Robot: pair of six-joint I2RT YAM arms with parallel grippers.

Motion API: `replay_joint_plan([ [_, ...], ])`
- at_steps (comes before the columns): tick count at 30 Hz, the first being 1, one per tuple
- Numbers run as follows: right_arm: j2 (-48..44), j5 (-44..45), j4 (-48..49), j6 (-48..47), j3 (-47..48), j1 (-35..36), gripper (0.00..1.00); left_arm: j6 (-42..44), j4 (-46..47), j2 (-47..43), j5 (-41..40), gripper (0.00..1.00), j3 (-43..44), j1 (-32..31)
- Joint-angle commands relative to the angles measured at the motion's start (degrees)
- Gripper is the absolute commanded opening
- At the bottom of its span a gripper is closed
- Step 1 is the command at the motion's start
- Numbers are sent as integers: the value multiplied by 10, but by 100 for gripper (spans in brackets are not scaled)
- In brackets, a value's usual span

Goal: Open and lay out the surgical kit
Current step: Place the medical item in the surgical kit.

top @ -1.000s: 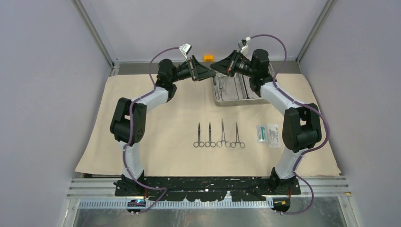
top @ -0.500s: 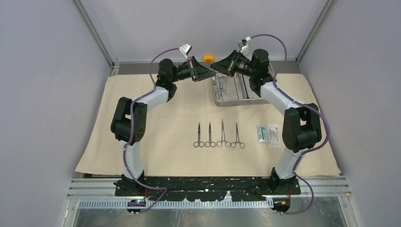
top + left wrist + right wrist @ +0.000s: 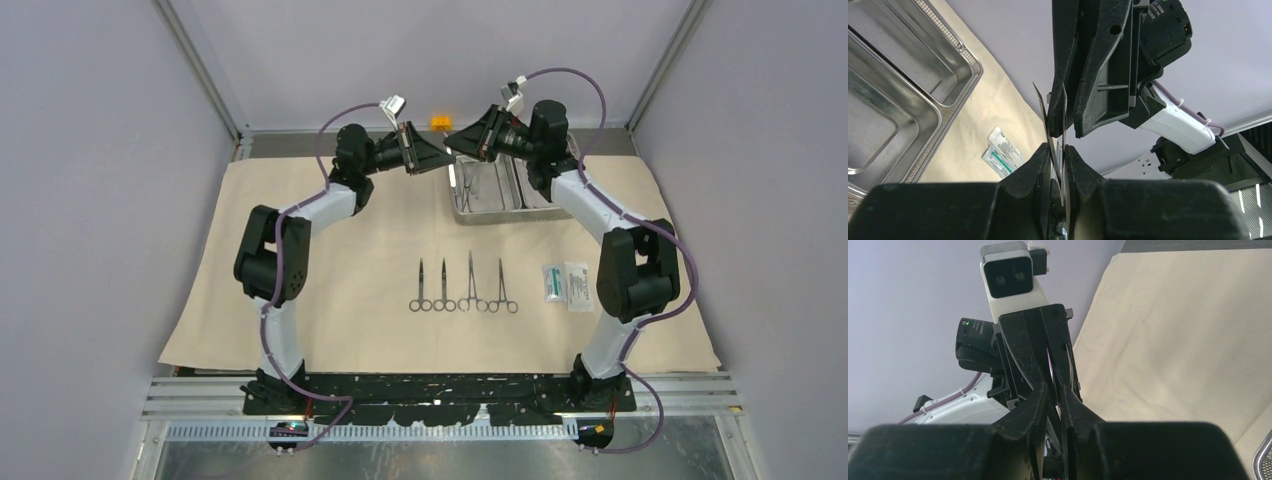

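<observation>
The right gripper (image 3: 452,138) is edging slightly toward the left gripper (image 3: 443,160) over the worktop's (image 3: 300,143) far edge, left of the tray (image 3: 500,211), the left jaws pinching shut on the tweezers (image 3: 1046,127) and the right jaws opening, so I am judging the handover unfinished.

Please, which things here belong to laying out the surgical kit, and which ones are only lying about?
Belong to the job: cloth, tray, four clamps, two packets, tweezers held in the air.

Only lying about: orange block at the far edge, black-and-blue gadget near the left arm's base.
</observation>
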Motion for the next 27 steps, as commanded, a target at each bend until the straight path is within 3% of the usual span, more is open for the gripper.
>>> replay_joint_plan([
  [1, -32, -8, -28, -52, 40, 2, 23, 38, -3, -37, 14, 0, -14, 3],
  [9, -36, -1, -105, -132, 63, 1, 29, 66, -16, -55, 34, 0, -41, 3],
  [27, -44, 5, -222, -239, 115, 1, 32, 95, -16, -82, 57, 0, -76, 3],
])
